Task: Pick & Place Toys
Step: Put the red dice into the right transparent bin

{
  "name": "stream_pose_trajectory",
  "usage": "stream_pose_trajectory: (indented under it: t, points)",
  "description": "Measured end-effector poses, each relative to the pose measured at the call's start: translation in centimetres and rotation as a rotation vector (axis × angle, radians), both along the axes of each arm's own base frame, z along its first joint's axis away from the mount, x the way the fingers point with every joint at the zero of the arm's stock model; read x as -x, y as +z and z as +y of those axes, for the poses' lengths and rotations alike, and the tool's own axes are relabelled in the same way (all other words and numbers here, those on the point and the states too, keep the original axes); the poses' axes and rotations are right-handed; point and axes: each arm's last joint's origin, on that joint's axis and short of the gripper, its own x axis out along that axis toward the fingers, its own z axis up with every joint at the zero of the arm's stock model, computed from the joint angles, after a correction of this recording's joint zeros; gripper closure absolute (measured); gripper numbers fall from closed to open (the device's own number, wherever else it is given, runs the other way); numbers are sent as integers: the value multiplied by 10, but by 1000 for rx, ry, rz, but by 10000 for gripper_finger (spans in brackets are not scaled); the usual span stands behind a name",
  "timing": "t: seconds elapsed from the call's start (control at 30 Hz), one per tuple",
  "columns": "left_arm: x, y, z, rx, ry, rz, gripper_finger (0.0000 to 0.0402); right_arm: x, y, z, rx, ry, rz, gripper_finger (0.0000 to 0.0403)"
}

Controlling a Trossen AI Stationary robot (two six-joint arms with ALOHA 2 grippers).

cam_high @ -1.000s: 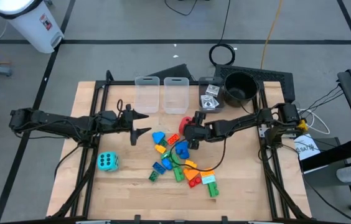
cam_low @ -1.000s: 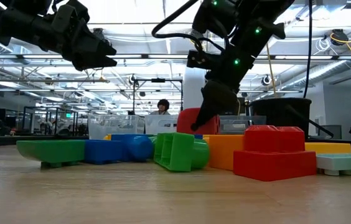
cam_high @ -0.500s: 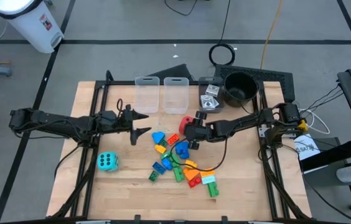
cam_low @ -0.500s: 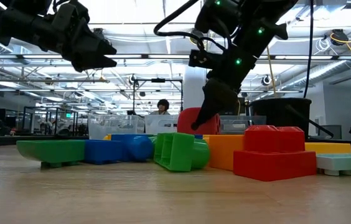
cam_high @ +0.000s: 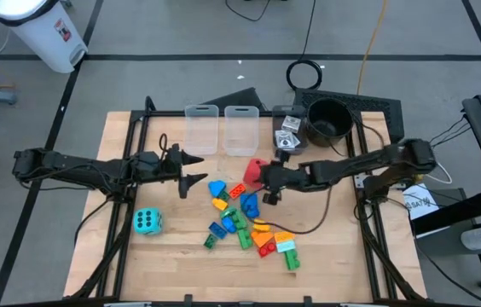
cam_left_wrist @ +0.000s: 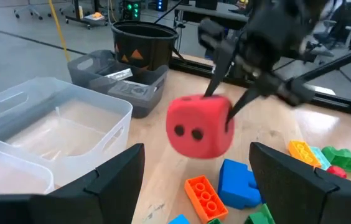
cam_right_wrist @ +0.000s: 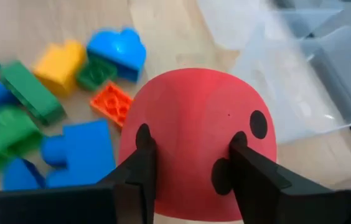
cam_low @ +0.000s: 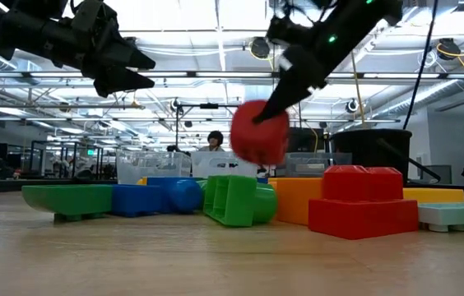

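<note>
The red foam die, which a second ago sat on the table behind the bricks with the right gripper closing around it, is now clear of the wood: the low view shows it hanging above the brick pile, and the left wrist view shows it in the air with 2 black dots facing out. The right gripper's 2 fingers are clenched on its sides and press the soft foam in slightly, so the pick looks done and a handover to the left gripper is probably next. The left gripper hovers unchanged to the left of the pile, fingers spread and holding nothing. The die is a matte, rounded cube that yields under pressure; the bricks are hard, glossy plastic with studs: a blue brick, an orange brick, a green brick and a red brick lie scattered mid-table. The teal die sits apart, nearer and to the left. The 2 bins are thin-walled, translucent rectangles; a round black pot stands at the far right.
</note>
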Motion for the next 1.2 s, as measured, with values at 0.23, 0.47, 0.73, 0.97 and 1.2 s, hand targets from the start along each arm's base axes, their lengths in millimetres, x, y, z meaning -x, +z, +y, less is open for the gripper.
stream_pose_trajectory:
  t: [0.23,0.47,0.73,0.97,1.2]
  points:
    - [0,-1,-1,23,-16,3,107,23,29,3,-7,33,-167,268]
    - [-2,-5,-4,87,-159,37,106,40,25,3,-6,31,-230,268]
    - [-10,-29,-3,75,-93,225,55,42,23,3,-8,32,-246,268]
    - [-26,-39,5,-28,33,326,5,41,24,3,-13,29,-258,267]
    - [-40,-36,1,-150,-40,237,38,36,31,7,-116,141,-346,267]
